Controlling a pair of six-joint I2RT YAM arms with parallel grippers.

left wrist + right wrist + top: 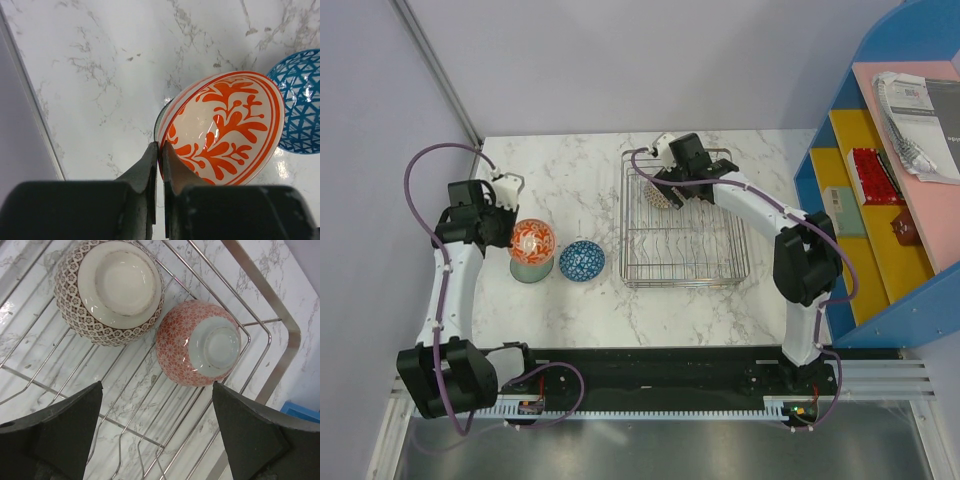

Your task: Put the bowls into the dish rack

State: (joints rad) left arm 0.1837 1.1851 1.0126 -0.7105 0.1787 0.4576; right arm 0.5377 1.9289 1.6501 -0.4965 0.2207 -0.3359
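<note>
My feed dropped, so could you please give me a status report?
Left tool shut on rim of orange bowl. Right tool open over dish rack; grey bowl and red bowl inside, bases up. Blue bowl close beside it, rack side.

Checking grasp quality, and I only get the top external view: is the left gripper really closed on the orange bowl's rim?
Observer: Yes, the left wrist view shows the left gripper shut on the rim of the orange-patterned bowl.
Operator: And the right side?
Observer: Two bowls, bases facing the camera: a dark lattice-patterned bowl and a red-patterned bowl, inside the dish rack.
Operator: Held?
Observer: No, the right gripper stands open, touching neither.
</note>
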